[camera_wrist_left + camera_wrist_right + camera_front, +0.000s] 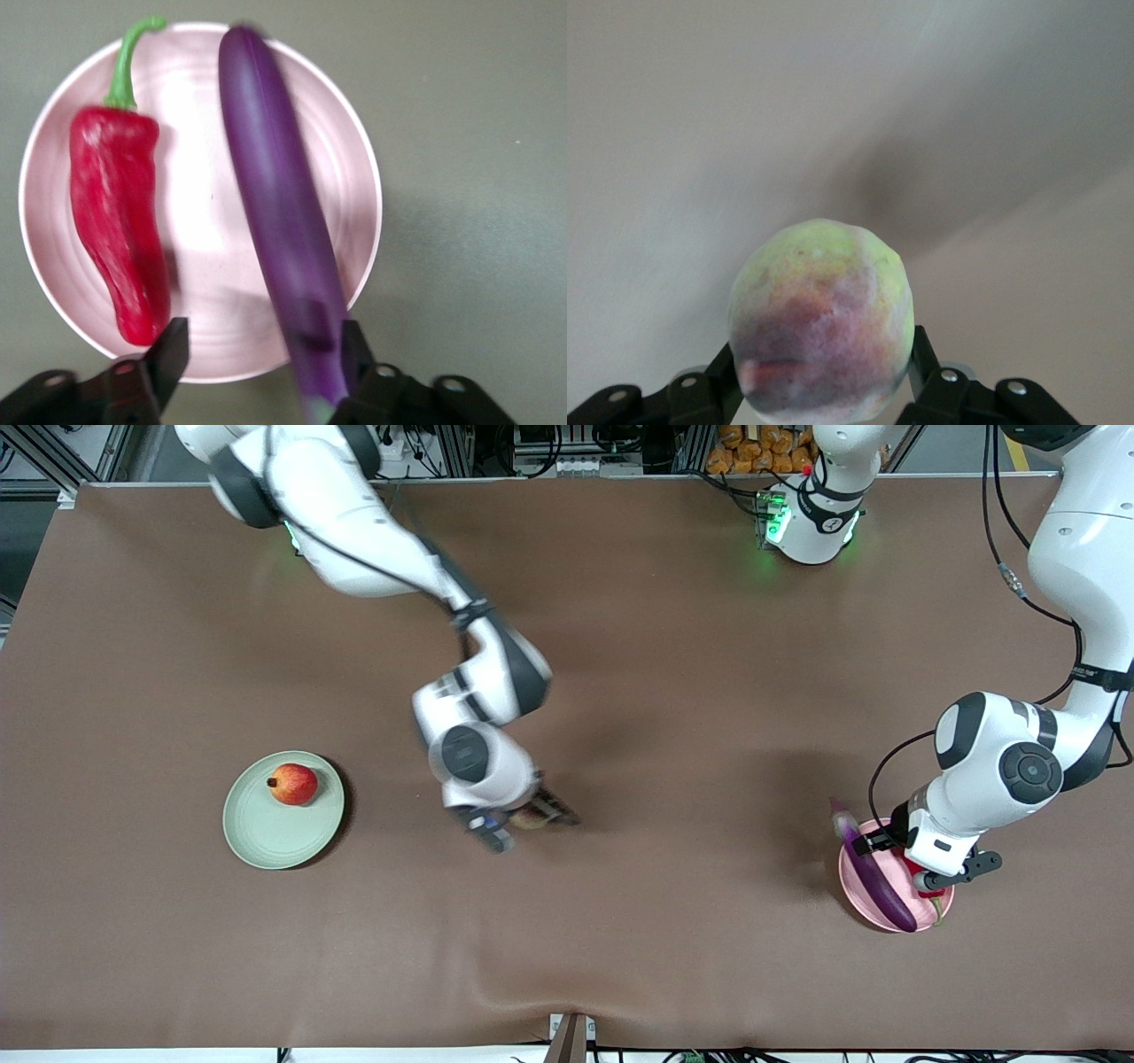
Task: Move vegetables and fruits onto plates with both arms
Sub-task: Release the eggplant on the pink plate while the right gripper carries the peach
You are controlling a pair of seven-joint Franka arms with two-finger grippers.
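1. I work in a robotics lab, not a kitchen: my bench is a table (620, 646) under brown cloth.
2. Aluminium framing (461, 447), cables (1001, 522) and electronics crowd its edge.
3. A green-lit arm base (811, 527) is bolted on.

Purple eggplant (877, 877) lies slantwise across the pink plate (852, 886), cap end overhanging its rim at eleven o'clock; red chili pepper (120, 226) lies alongside it; pomegranate (293, 784) sits on the green plate (266, 833) toward one o'clock; mottled peach (821, 320) is clamped in the right gripper (824, 390).
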